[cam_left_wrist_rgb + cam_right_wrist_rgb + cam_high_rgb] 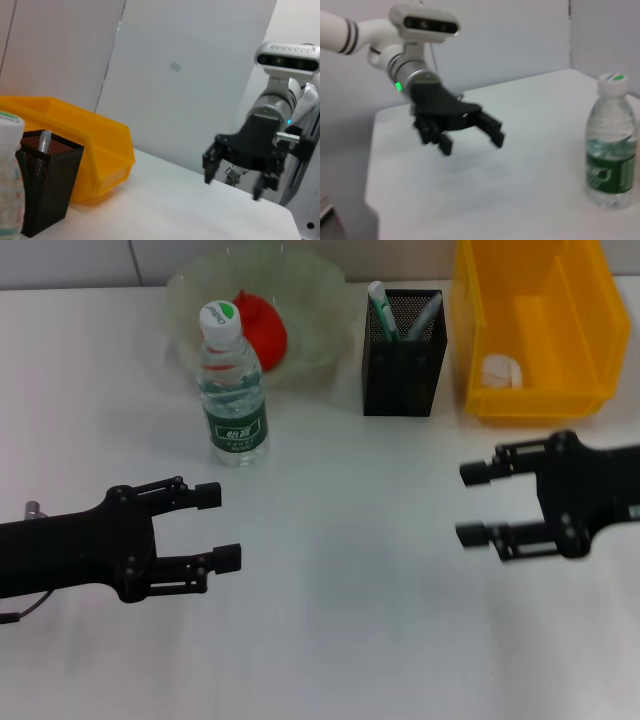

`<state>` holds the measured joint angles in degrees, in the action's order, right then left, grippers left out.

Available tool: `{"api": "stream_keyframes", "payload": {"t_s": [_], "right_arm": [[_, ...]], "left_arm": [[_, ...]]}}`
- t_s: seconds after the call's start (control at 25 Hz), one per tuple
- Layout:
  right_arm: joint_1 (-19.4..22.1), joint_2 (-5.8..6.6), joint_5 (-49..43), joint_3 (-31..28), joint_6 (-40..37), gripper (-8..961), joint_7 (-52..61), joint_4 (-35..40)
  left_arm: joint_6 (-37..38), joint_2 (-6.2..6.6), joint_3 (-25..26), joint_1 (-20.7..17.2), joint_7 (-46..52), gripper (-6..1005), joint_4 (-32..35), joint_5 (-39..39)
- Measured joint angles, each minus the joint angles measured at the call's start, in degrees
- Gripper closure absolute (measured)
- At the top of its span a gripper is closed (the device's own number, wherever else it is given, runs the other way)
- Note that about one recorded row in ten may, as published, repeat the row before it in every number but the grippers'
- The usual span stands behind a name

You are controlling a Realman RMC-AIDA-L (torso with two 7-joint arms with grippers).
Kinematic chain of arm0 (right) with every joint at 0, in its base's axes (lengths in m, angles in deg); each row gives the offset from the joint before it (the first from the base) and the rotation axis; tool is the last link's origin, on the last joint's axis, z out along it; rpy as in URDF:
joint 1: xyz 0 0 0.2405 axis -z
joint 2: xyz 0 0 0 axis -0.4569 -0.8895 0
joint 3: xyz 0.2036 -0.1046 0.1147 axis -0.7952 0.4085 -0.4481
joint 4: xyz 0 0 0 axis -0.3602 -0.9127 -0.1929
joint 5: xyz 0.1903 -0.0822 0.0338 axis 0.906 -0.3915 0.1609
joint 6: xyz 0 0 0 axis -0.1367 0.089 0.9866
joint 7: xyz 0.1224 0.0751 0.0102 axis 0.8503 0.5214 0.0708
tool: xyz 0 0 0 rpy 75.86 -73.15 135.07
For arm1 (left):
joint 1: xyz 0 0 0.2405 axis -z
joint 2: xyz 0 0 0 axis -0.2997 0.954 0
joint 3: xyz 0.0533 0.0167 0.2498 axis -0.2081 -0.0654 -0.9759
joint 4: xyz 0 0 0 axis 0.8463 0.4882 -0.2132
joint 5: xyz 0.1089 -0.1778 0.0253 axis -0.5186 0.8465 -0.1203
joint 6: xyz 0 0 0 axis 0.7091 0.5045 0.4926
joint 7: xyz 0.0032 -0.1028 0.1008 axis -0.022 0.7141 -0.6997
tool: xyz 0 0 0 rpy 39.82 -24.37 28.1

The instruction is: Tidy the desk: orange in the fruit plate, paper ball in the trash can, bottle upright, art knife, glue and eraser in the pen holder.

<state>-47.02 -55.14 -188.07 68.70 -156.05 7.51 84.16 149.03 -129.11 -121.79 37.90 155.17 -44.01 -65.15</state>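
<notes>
A clear water bottle with a green label stands upright on the white desk; it also shows in the right wrist view. Behind it, an orange-red fruit lies in the pale green plate. The black mesh pen holder holds a green-and-white stick and a grey tool. A white paper ball lies in the yellow bin. My left gripper is open and empty at the front left. My right gripper is open and empty at the right.
The right wrist view shows my left gripper over bare desk. The left wrist view shows my right gripper, the yellow bin and the pen holder. No eraser is visible.
</notes>
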Motion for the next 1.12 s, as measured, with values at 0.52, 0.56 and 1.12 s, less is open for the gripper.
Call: {"api": "stream_keyframes", "payload": {"t_s": [0.52,0.56,1.12], "right_arm": [[3.1,1.09,-1.5,-2.2,-3.2,176,-5.3,-5.3],[3.1,1.06,-1.7,-2.5,-3.3,176,-5.3,-5.7],[2.1,0.77,-1.9,-3.5,-2.6,176,-9.0,-11.9]], "left_arm": [[1.3,2.67,0.0,3.6,4.3,160,3.0,-5.7],[1.3,2.67,0.0,3.6,4.3,160,3.0,-5.7],[1.7,3.01,0.4,3.5,5.1,160,4.0,-8.7]]}}
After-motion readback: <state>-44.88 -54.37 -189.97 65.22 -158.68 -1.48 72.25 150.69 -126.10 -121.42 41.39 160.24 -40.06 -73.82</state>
